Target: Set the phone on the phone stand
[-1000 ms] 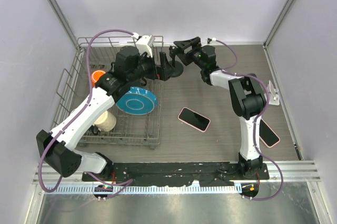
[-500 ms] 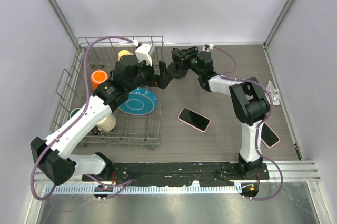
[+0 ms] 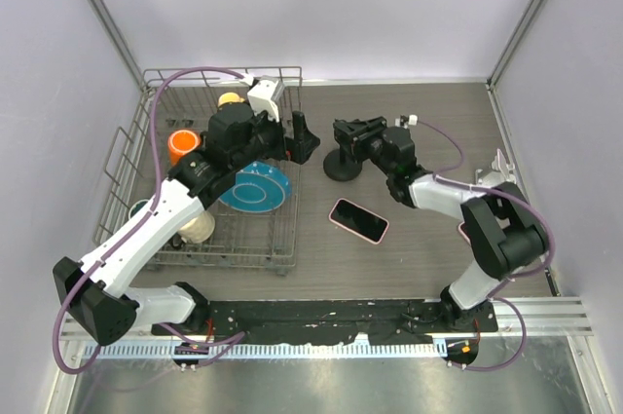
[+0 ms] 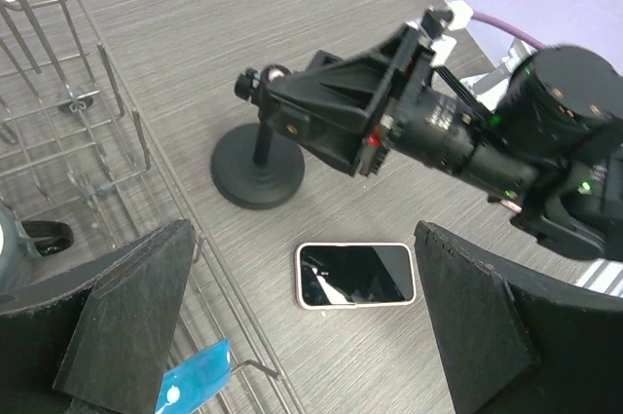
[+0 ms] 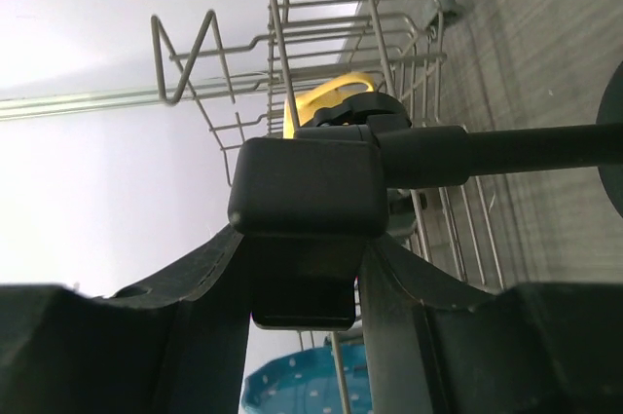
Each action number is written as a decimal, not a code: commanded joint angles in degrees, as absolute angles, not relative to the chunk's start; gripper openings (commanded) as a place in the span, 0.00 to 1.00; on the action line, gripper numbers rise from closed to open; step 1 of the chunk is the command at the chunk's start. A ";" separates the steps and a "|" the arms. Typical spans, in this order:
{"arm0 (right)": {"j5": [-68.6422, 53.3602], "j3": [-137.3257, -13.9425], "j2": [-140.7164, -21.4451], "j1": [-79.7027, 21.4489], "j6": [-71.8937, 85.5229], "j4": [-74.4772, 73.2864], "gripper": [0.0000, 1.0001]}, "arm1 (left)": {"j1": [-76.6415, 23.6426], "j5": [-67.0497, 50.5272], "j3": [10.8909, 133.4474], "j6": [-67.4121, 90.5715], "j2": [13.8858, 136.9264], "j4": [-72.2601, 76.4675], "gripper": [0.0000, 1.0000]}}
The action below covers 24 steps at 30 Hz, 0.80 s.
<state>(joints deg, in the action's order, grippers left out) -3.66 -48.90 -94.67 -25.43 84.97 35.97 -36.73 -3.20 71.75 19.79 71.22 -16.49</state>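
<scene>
Phone stand (image 4: 258,172): black. It stands on the desk (image 3: 389,273) between the wire rack (image 3: 234,258) and the right arm. Its round base looks flat on the wood and its short post is upright.
Holder (image 5: 302,190): the block on top of the post, caught in the right claw (image 3: 348,131).
Right claw: closed on the holder, with its fingers (image 5: 200,282) pressed against both sides of the block. It reaches the holder from the right.
Phone (image 4: 355,274): lies flat on the desk with its dark screen up and a pale pink edge. It is just in front of the stand's base and not touching it. No claw touches it.
Left claw (image 3: 304,137): spread wide and holding nothing. It hangs over the rack's right edge, near the stand, and its camera looks down on the stand and the phone.
Rack: takes up the left side of the desk. It holds a blue plate (image 3: 255,190), an orange cup (image 3: 180,144) and a cream cup (image 3: 198,227).
</scene>
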 commanded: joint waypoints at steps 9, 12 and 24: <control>8.69 -35.09 -86.31 -29.00 85.70 55.60 0.02 | -37.71 -4.75 71.37 20.74 69.96 -13.36 1.00; 10.81 -34.54 -86.57 -29.44 81.24 53.10 0.00 | -37.79 -5.36 71.28 21.35 70.05 -13.36 1.00; 16.69 -31.55 -85.78 -30.76 75.50 48.78 0.01 | -38.58 -5.10 71.02 21.18 70.40 -13.10 1.00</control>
